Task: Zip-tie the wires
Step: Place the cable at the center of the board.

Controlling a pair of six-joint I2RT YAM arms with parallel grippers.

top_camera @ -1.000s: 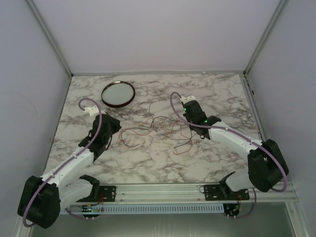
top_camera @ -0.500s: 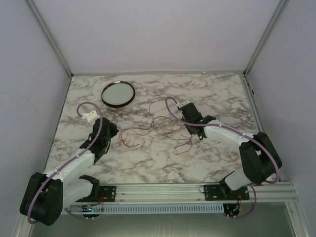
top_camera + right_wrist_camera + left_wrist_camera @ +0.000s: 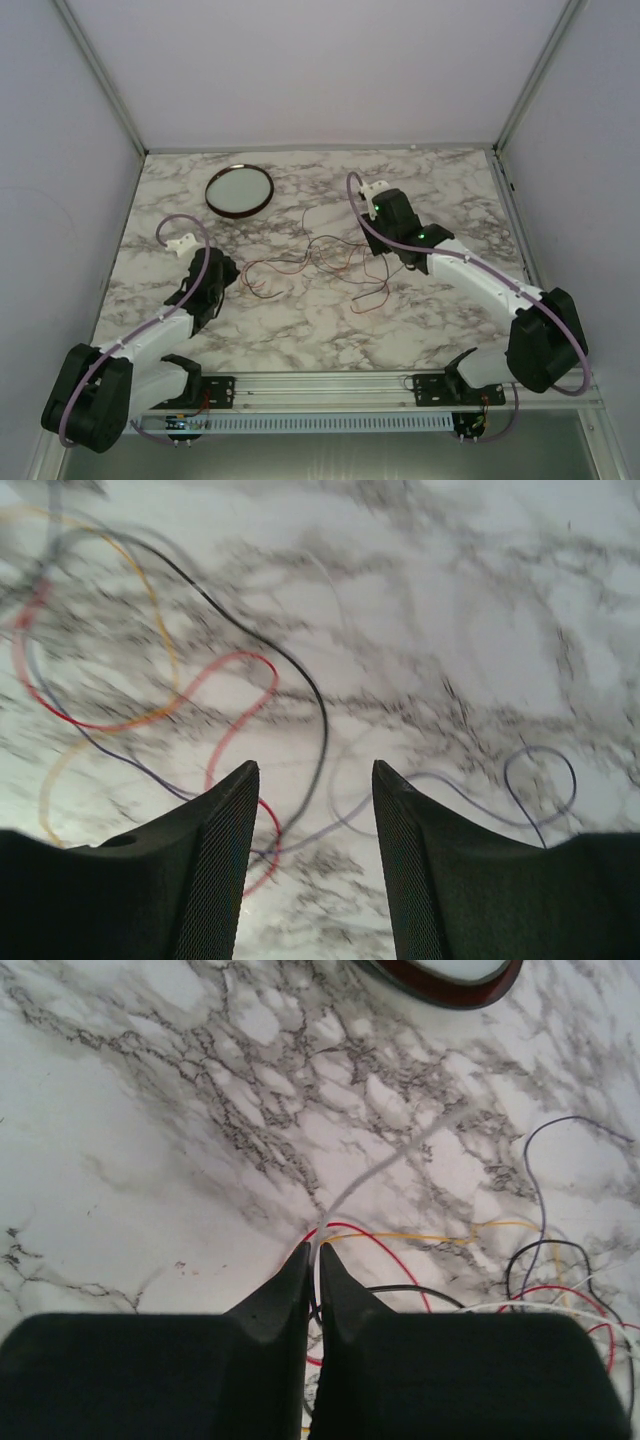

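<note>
The wires lie in a loose tangle of thin red, black, yellow and purple strands across the middle of the marble table. My left gripper is at their left end. In the left wrist view its fingers are shut on a thin pale strip that runs away over the marble, with red and black strands just past the tips. My right gripper hovers open over the tangle's right side, with nothing between its fingers. The right wrist view is blurred.
A round dark-rimmed dish stands at the back left, and its edge shows at the top of the left wrist view. Grey walls close in the table on three sides. The metal rail with the arm bases runs along the near edge.
My right gripper has opened from shut and lifted slightly towards the back. The left arm has drawn back a little towards the near left, still shut.
</note>
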